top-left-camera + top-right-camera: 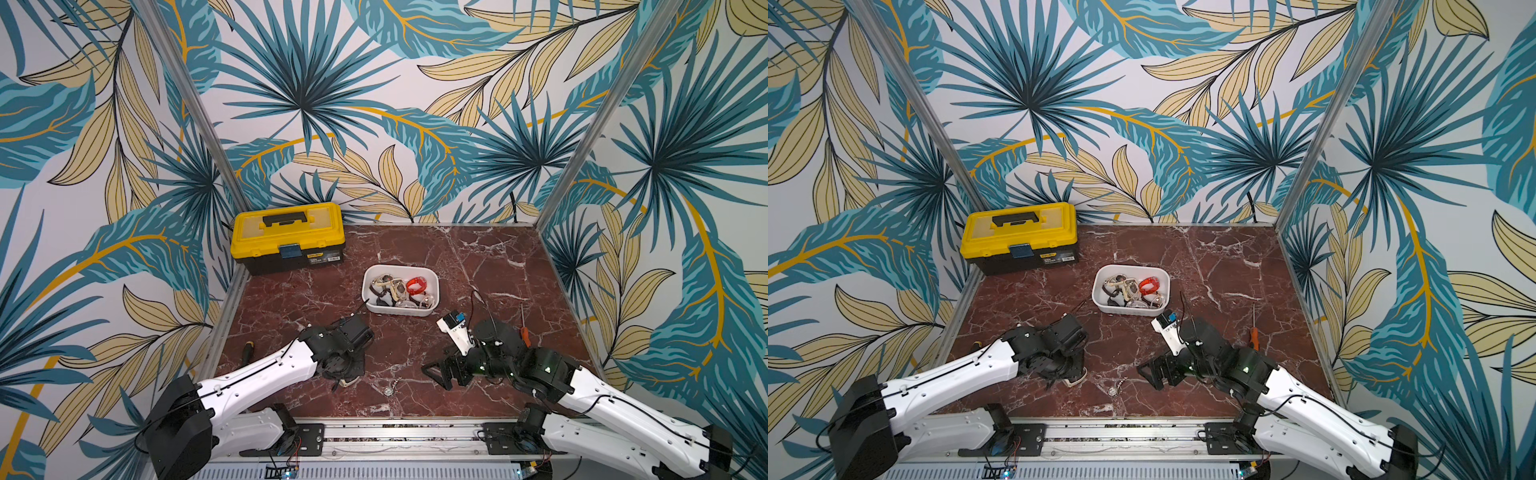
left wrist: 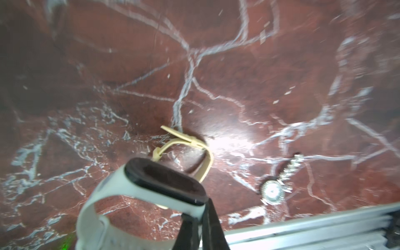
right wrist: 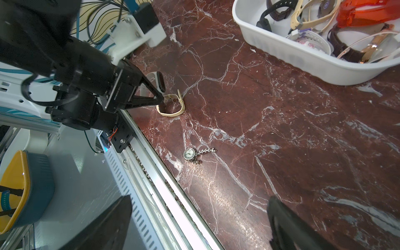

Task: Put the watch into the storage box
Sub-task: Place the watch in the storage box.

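One white-strapped watch (image 2: 164,179) sits pinched in the left gripper (image 2: 199,216), short of the storage box (image 1: 399,309); next it likely needs lifting over that rim. Right gripper (image 1: 436,374) gapes empty.

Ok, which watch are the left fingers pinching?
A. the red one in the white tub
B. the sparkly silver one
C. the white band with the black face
C: the left fingers are shut on the white band with the black face, while the sparkly silver watch lies untouched on the table.
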